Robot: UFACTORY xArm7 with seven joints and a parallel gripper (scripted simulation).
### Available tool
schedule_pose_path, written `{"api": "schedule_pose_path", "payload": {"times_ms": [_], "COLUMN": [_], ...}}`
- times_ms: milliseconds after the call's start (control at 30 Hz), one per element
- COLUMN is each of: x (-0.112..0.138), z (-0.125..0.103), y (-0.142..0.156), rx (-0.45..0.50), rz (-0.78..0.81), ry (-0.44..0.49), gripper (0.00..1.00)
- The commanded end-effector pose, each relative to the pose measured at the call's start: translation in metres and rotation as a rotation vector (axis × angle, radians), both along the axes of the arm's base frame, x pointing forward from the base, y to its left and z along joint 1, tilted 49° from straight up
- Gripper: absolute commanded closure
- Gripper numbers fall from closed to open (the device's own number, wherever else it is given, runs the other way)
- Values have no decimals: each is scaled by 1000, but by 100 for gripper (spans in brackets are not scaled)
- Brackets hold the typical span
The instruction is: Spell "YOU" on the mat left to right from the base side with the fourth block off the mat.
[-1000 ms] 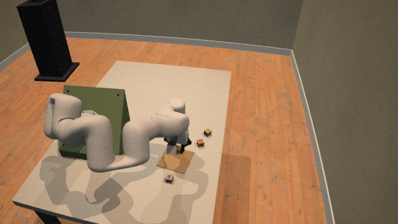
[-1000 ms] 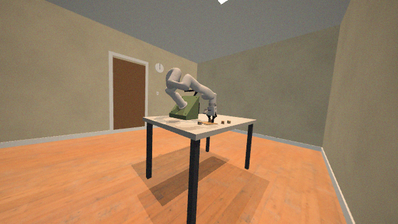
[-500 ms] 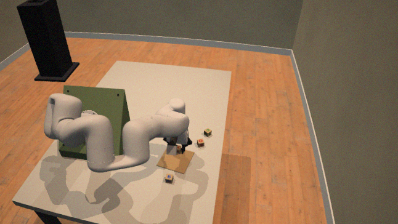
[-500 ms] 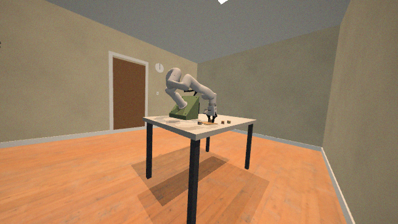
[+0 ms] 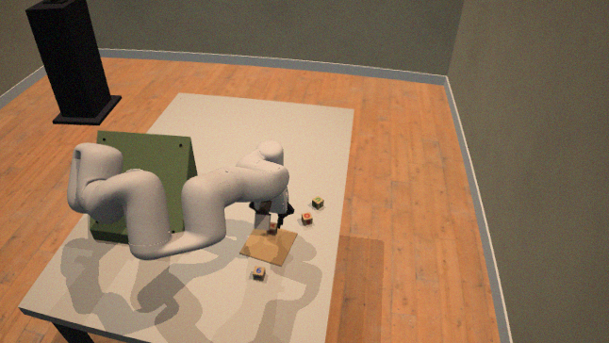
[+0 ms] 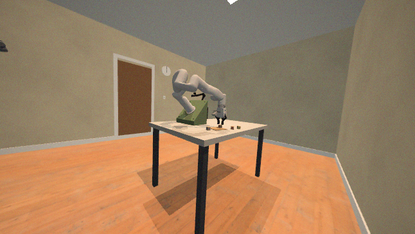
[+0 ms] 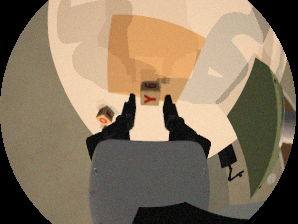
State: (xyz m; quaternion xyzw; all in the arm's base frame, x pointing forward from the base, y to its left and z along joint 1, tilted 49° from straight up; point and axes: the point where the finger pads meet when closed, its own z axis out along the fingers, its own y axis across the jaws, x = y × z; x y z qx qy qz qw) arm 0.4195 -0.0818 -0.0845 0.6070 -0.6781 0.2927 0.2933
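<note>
The fingers (image 5: 274, 218) (image 6: 220, 122) stand spread, holding nothing, just above the Y block (image 5: 271, 228) (image 6: 220, 126) (image 7: 150, 94), which sits on the mat (image 5: 267, 249) (image 6: 219, 128) (image 7: 122, 55) and seems placed, while the O block (image 5: 306, 218) (image 6: 232, 128) (image 7: 105, 115) beside them and two others, U presumably among them, remain off it.

On my pale bench (image 5: 264, 118) (image 6: 193, 136) lie the tan mat (image 5: 269, 250) (image 6: 221, 128) (image 7: 150, 50), flat, and three blocks beside it: I see one on one side, two on the other, plus the green arm base (image 5: 141, 160) (image 6: 200, 112) (image 7: 250, 110).
</note>
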Motion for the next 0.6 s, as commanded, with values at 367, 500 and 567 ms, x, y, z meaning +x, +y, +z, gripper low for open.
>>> {"api": "schedule_pose_path", "payload": {"times_ms": [367,500,567], "x": [3,3,3], "z": [37,39,39], "y": [44,45,45], "rx": [2,2,2], "rz": [3,3,3], "ry": [-2,-2,-2], "gripper": [53,53,0]}}
